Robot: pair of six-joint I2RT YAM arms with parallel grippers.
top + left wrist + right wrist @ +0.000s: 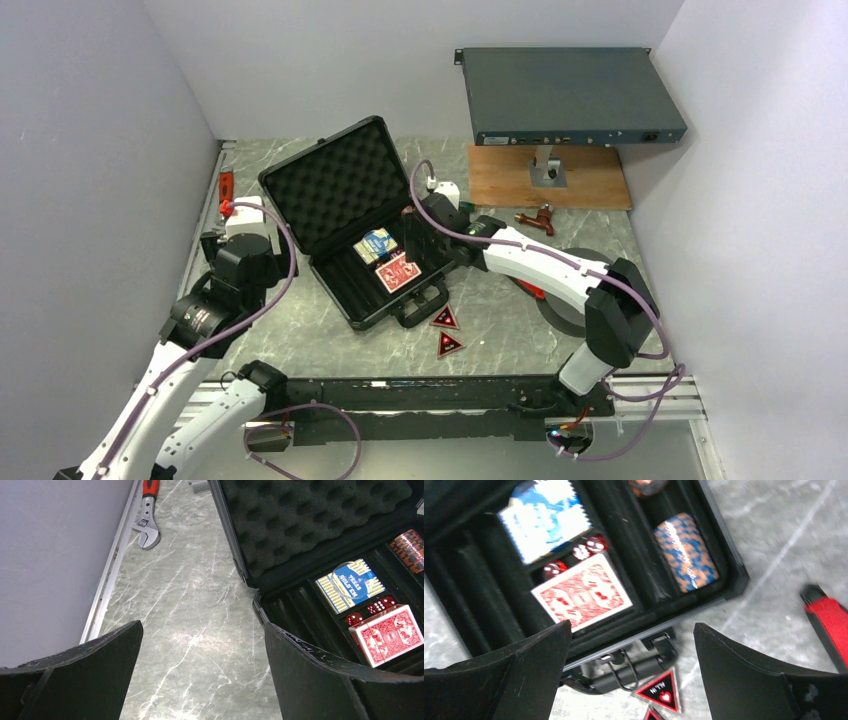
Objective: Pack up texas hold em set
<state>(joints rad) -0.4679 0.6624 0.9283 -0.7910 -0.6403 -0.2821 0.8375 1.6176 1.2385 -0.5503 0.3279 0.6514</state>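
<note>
We see a grey stone table [500,330] with white walls around it. At the back a flat grey box [570,95] stands above a wooden board [590,185]. In the middle of the table sits the black case [335,190] of the card game. It is open, and its lid with the bumpy foam leans back toward the far left. The case handle [420,305] points to the near side. The left gripper [202,630] hangs over bare table just left of the case. Its fingers are spread wide and hold nothing. The right gripper [631,627] hangs over the right part of the open case, behind the handle. Its fingers are spread wide too, and they hold nothing. A round black disc [562,312] lies on the table under the right arm. Inside the case we see the blue card deck [352,585] and the red card deck [387,632] next to each other. A roll of chips [686,552] lies in a slot on the right side of the case. A wrench [147,520] with a red handle lies by the left wall, well apart from the case. Two red and black triangle tokens [446,318] lie on the table near the handle, outside the case. Small red dice [370,611] sit between the two decks.
</note>
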